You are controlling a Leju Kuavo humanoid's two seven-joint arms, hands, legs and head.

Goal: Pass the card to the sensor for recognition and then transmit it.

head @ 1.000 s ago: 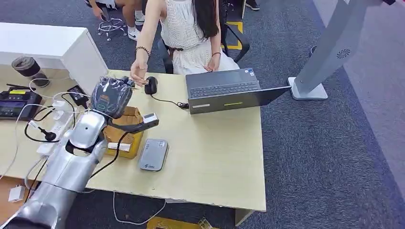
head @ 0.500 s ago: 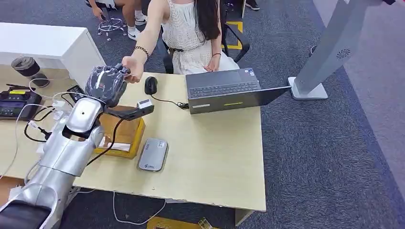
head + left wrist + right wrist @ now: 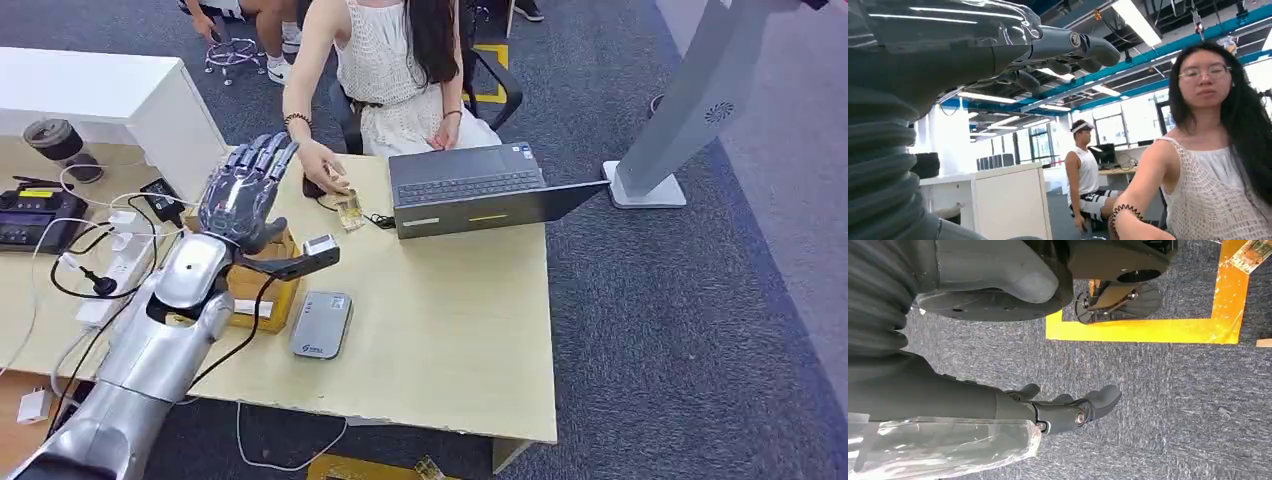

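The light wooden tabletop [image 3: 450, 320] sits on dark blue-grey carpet [image 3: 700, 330], with an open laptop [image 3: 475, 190] at its far edge, a grey card sensor [image 3: 322, 324] toward the near edge and a yellow box [image 3: 262, 285] just beside it. Cables and a power strip [image 3: 115, 275] crowd the left end. My left hand [image 3: 243, 190] is raised above the box, fingers spread and straight, holding nothing. A seated person's hand [image 3: 325, 170] holds the card [image 3: 349, 210] near the far edge, beside the laptop. My right hand [image 3: 1068, 410] hangs over the carpet, fingers extended and empty.
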